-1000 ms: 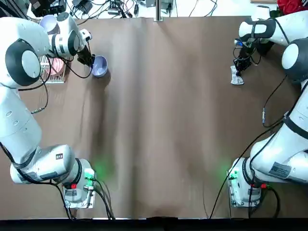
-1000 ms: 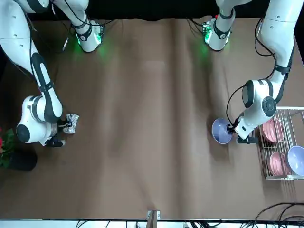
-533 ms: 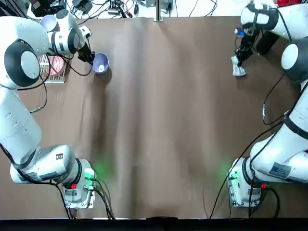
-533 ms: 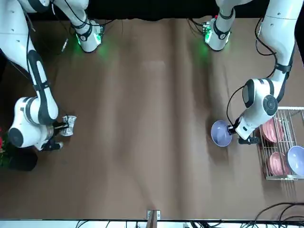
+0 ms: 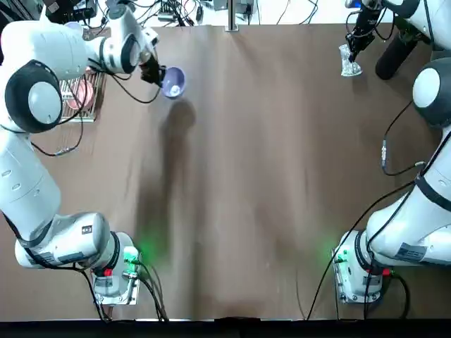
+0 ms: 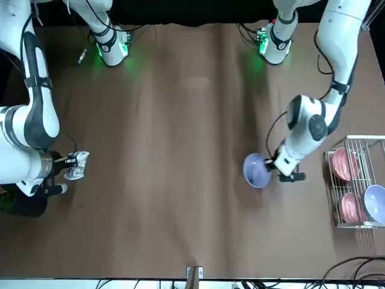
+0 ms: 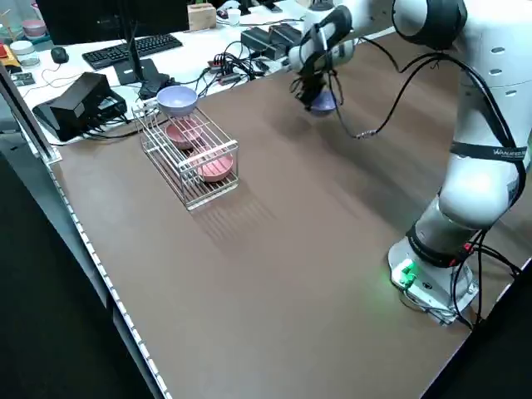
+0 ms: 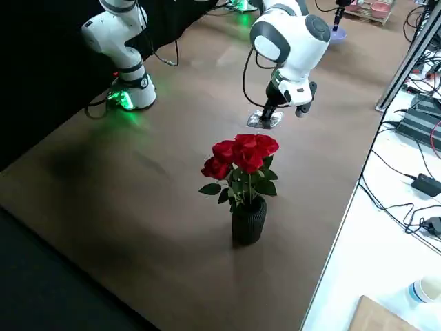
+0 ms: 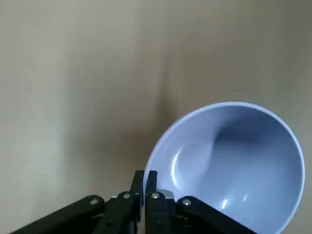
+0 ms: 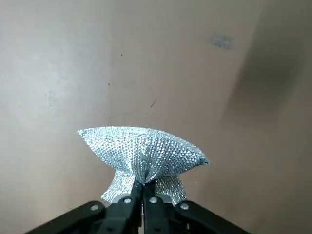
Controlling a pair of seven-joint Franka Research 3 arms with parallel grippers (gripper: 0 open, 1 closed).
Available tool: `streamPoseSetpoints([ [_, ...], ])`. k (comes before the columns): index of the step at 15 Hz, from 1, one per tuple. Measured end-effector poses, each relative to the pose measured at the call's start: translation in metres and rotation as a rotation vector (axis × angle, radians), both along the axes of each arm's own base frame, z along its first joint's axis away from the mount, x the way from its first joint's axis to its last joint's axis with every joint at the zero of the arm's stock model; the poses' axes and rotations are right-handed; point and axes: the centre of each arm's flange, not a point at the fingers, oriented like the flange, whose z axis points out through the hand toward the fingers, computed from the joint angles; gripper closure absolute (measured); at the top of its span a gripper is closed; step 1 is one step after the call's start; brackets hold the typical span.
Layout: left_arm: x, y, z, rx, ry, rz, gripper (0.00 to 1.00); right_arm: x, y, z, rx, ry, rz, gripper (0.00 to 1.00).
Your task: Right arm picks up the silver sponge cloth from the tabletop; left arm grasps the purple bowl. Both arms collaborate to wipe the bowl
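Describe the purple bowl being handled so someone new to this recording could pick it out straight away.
Find the white wire rack by the table's edge on the robot's left, then the left arm's gripper near it, raised over the table. The purple bowl is pinched there by its rim, whereas the other purple bowl sits on the rack with the pink ones.

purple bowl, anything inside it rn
The left wrist view shows nothing in the purple bowl, only shadow and glints; its lower edge runs out of that picture, so that bit can't be checked.
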Motion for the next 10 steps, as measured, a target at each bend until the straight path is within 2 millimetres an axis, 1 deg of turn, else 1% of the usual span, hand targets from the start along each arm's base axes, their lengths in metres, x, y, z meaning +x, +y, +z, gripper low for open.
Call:
streamPoseSetpoints([
  [3,-0.021,-0.081,0.015,-0.045,0.01,0.018,0.96,-0.001,0.009,-0.001,0.013,0.013,0.006,0.97],
  [5,-0.039,-0.134,0.02,-0.06,0.019,0.022,0.96,-0.004,0.022,-0.002,0.045,0.034,0.01,0.97],
  [7,-0.053,-0.18,0.021,-0.081,0.033,0.035,0.96,-0.005,0.046,-0.001,0.1,0.039,0.016,0.97],
  [10,-0.064,-0.24,0.014,-0.117,0.056,0.035,0.96,-0.01,0.096,-0.001,0.179,0.061,0.034,0.97],
])
